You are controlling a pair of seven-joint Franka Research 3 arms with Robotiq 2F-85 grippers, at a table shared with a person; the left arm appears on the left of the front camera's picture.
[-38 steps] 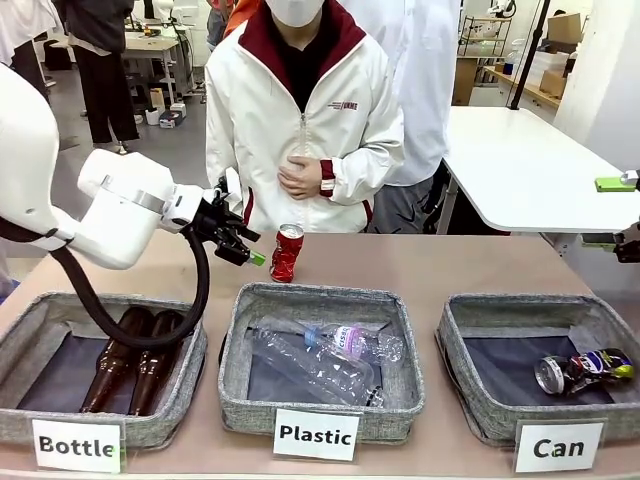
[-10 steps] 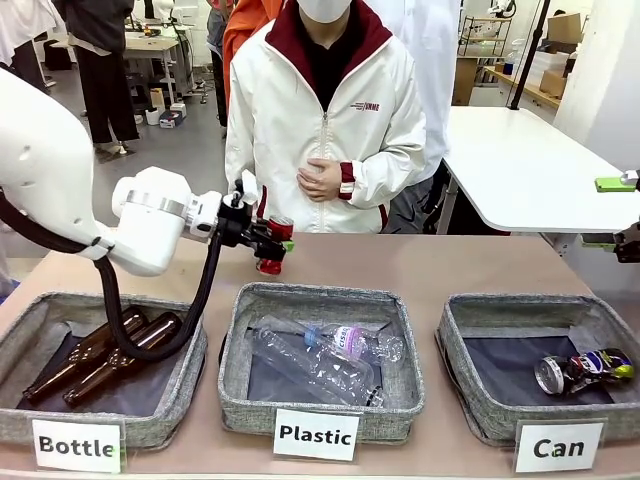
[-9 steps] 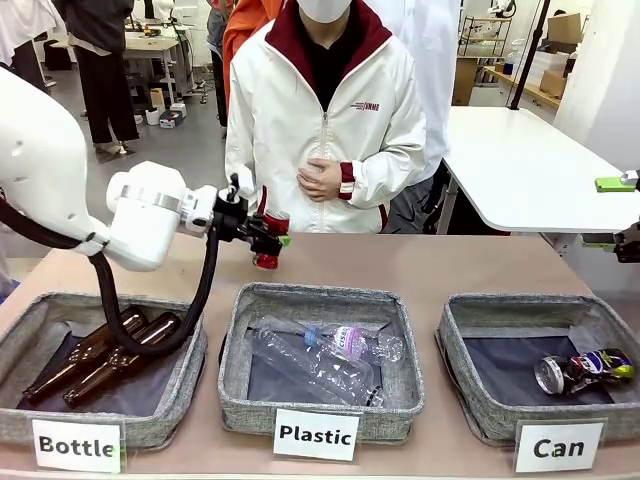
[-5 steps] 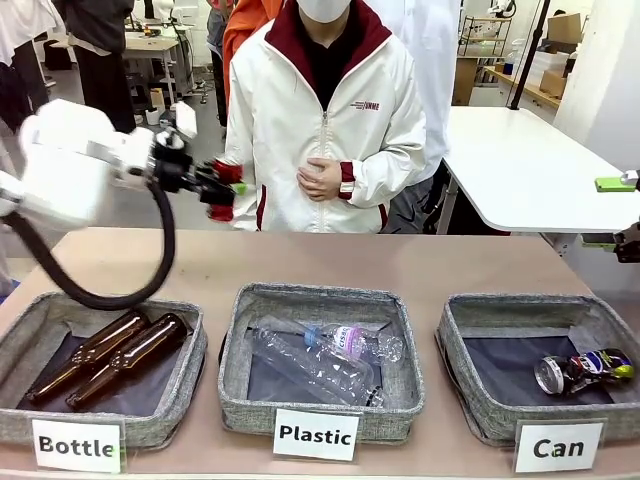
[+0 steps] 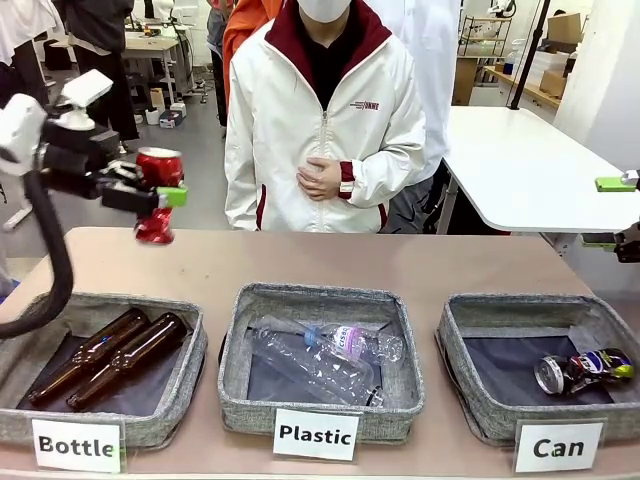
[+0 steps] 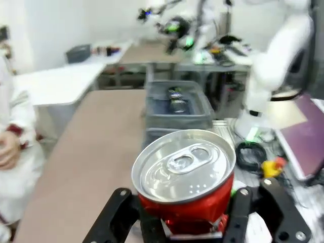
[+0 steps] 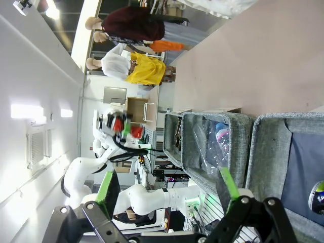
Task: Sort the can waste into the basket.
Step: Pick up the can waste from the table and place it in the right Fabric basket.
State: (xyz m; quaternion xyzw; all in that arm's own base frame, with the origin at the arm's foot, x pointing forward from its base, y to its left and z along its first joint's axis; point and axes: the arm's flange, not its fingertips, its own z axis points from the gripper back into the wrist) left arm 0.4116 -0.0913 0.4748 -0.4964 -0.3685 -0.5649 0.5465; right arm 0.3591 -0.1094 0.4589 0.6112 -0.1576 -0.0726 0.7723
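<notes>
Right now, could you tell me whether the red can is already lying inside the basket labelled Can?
No, the red can is clamped in the left tool, raised above the table's left side, far from the Can basket.

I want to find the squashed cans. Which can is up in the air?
The red can, gripped by the left tool above the table. The other can lies in the Can basket.

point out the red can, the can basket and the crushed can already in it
red can (image 5: 158,167), front view, its red side near the top
Can basket (image 5: 470,410), front view, grey front wall
dark crushed can (image 5: 585,368), front view, its printed body
</notes>
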